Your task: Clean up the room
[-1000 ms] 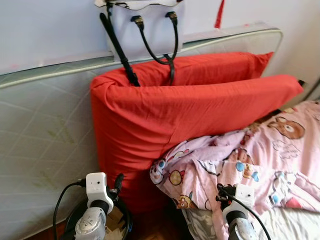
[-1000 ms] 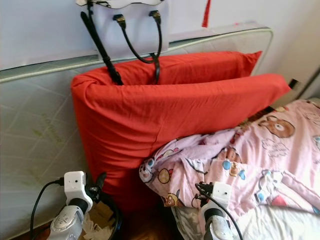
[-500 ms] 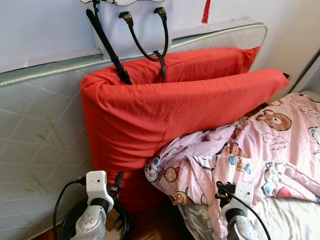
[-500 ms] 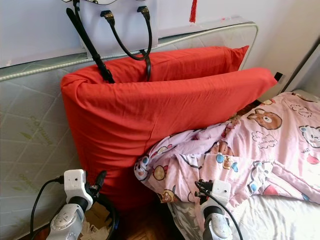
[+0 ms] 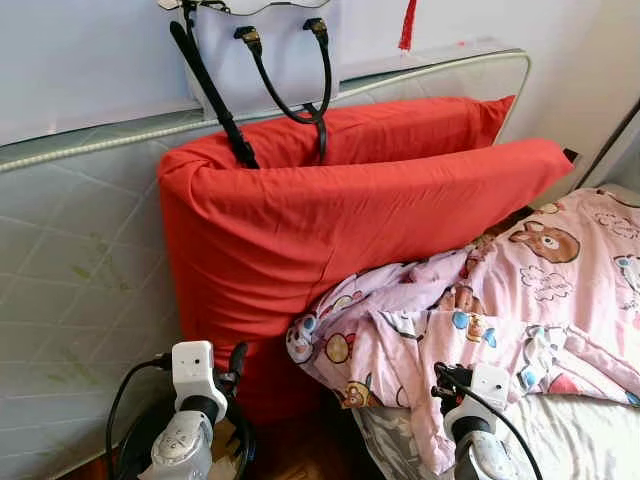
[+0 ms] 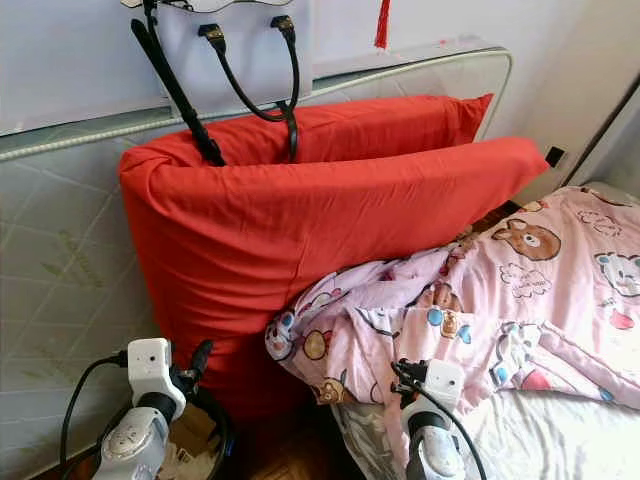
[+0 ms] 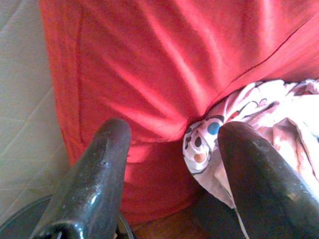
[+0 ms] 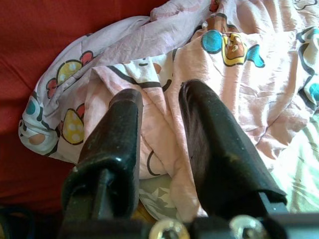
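Both silver arms were held low in front of the robot, wrists raised. The left gripper [image 7: 172,164] pointed toward the big red fabric-covered cushion [image 5: 340,230], its two black fingers [image 7: 94,174] spread wide and holding nothing. The right gripper [image 8: 162,144] hovered over the crumpled pink cartoon-print blanket [image 5: 500,310], its fingers [image 8: 212,149] a narrow gap apart and empty. The blanket lay heaped on the bed [image 5: 560,440] at about four o'clock from the cushion, its edge touching the cushion's lower face. The cushion leaned upright against a quilted grey mattress [image 5: 80,290] stood on edge. A white handbag with black straps [image 5: 260,60] hung at twelve o'clock. No writing was readable.
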`<state>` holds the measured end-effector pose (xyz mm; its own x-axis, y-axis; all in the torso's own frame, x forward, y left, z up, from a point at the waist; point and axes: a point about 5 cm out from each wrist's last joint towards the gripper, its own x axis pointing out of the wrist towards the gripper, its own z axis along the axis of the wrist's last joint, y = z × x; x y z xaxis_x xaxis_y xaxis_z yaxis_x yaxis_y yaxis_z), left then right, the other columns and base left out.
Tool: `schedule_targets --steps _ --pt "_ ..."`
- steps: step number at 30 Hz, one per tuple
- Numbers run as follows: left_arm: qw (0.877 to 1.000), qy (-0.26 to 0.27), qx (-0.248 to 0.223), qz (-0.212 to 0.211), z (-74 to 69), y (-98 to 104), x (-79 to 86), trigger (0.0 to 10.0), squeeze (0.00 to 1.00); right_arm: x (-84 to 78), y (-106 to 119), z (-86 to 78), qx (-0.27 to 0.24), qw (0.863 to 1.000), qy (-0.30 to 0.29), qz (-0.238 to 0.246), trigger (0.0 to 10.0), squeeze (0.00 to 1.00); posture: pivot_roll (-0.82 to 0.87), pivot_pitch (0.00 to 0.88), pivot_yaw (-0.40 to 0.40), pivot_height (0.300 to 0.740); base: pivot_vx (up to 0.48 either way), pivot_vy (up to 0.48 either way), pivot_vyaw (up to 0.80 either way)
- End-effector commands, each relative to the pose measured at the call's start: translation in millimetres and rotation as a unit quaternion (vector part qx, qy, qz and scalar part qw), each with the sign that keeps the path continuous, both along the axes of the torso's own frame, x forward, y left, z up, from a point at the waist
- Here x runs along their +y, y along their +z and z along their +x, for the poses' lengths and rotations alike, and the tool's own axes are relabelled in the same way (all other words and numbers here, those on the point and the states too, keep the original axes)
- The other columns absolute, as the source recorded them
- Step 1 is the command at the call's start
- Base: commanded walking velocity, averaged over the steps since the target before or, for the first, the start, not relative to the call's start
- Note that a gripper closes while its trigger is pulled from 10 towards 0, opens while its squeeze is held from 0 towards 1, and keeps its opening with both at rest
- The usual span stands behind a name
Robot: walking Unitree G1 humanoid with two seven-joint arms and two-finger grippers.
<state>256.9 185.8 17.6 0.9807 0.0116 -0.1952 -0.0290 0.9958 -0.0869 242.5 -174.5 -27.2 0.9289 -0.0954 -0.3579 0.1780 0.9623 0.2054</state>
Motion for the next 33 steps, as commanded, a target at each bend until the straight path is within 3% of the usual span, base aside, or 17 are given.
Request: schedule_targets --steps 1,19,33 --pt "1.000 -0.004 0.002 0.000 -0.3 0.5 -2.0 10.0 0.00 -1.5 2.8 2.9 -0.004 1.000 -0.004 0.000 10.0 0.00 -0.01 0.000 -0.056 0.714 0.000 0.000 0.00" --pt "1.000 -0.004 0.007 0.005 0.0 -0.2 -2.8 10.0 0.00 0.1 0.1 2.8 0.006 1.000 0.001 0.001 10.0 0.00 -0.02 0.000 -0.056 0.714 0.184 0.000 0.00" --pt "1.000 -0.007 0.004 0.003 1.0 1.5 -3.8 10.0 0.00 -1.4 -2.1 2.1 0.014 1.000 -0.004 0.003 10.0 0.00 -0.02 0.000 -0.051 0.714 0.000 0.000 0.00"
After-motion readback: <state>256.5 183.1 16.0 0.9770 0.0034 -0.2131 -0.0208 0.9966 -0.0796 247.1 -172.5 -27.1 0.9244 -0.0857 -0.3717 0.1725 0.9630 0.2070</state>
